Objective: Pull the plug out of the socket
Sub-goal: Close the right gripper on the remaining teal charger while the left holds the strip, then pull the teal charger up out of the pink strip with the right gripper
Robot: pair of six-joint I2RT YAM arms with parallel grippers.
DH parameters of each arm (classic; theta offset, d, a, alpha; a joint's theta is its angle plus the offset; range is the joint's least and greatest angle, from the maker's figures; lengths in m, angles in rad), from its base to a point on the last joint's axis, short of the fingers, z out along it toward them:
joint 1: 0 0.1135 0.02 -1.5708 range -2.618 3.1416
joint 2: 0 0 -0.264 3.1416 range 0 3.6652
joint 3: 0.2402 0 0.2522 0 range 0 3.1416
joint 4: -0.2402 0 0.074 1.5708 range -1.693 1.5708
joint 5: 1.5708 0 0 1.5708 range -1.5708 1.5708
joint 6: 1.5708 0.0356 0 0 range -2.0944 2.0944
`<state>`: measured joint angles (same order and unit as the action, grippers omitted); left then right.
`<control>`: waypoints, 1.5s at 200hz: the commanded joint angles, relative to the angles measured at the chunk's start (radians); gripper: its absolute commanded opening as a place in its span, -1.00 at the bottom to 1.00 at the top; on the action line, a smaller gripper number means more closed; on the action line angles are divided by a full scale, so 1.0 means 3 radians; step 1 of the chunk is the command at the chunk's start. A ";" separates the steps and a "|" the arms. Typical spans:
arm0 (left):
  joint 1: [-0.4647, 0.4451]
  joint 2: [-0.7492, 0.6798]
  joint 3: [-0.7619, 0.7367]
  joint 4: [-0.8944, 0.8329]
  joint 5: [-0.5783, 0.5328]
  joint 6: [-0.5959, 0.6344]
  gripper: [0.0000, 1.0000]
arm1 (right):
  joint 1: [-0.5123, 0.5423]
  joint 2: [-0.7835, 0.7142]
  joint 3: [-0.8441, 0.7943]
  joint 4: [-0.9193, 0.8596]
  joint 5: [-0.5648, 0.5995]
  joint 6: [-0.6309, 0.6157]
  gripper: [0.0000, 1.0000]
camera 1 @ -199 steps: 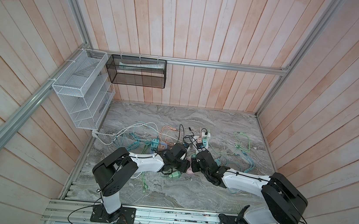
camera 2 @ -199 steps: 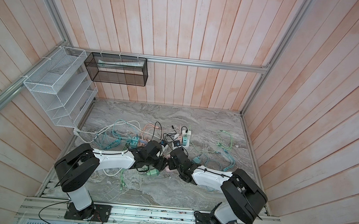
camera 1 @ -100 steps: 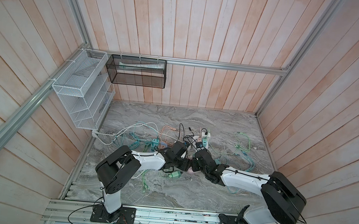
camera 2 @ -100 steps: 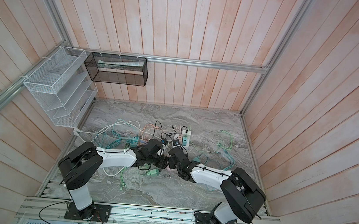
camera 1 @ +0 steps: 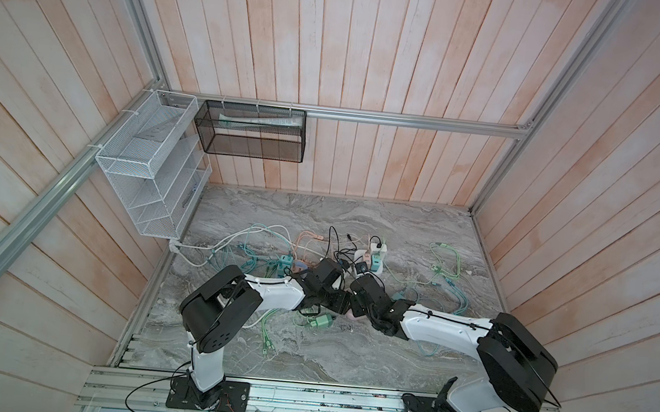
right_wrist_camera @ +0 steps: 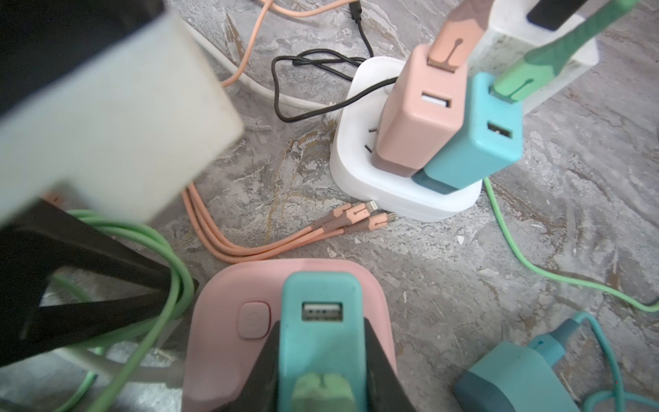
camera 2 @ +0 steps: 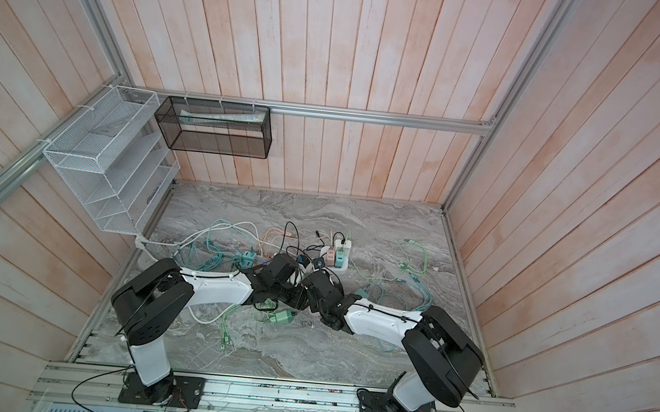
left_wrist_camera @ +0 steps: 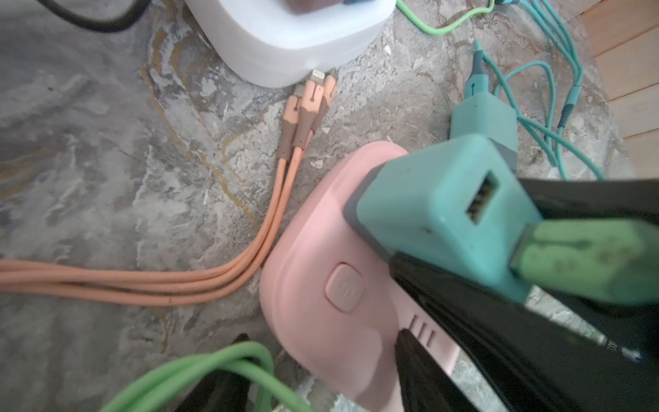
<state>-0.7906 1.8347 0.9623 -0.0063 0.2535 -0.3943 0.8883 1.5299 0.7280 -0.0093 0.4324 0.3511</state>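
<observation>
On the marble table (camera 1: 359,227), the left arm (camera 1: 273,295) and the right arm (camera 1: 441,325) meet in the lower middle of both top views. Over the last second they have only crept slightly toward the upper part of the frame and toward each other, and nothing has come loose.

The pink socket (right_wrist_camera: 214,364) lies flat at the bottom centre of the right wrist view. The teal plug (right_wrist_camera: 321,285) stands in it, with no gap showing at its base. The right gripper (right_wrist_camera: 321,353) is clamped on the plug's two sides. The left gripper (left_wrist_camera: 317,356) has its jaws apart, with one finger (left_wrist_camera: 413,360) lying on the socket's top and nothing visibly pinched. A green cable (right_wrist_camera: 321,388) sits in the plug's end. The hold looks set, but the pull itself is not yet made.
</observation>
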 commanded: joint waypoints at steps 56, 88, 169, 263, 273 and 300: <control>-0.0020 0.0268 -0.0012 -0.0352 -0.0161 0.0032 0.29 | 0.0010 -0.0261 0.0089 0.0139 -0.0225 0.0228 -0.96; -0.0019 0.0297 0.0043 -0.0390 -0.0158 0.0039 0.27 | 0.0010 -0.0283 0.0099 0.0107 -0.0272 0.0326 -0.98; -0.0019 0.0358 0.0078 -0.0384 -0.0113 0.0024 0.27 | 0.0094 -0.0050 0.0328 -0.0111 -0.0188 0.0204 -1.00; -0.0024 0.0383 0.0103 -0.0457 -0.0189 0.0041 0.25 | 0.0031 -0.0321 0.0248 -0.0065 -0.0177 0.0364 -1.00; -0.0024 0.0390 0.0106 -0.0454 -0.0188 0.0041 0.25 | 0.0015 -0.0343 0.0233 -0.0074 -0.0183 0.0363 -1.00; -0.0029 0.0386 0.0101 -0.0444 -0.0190 0.0037 0.25 | 0.0010 -0.0331 0.0207 -0.0077 -0.0218 0.0404 -1.00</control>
<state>-0.7914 1.8778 1.0195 -0.0250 0.2790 -0.3939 0.8875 1.4376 0.7795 -0.0700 0.4126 0.4446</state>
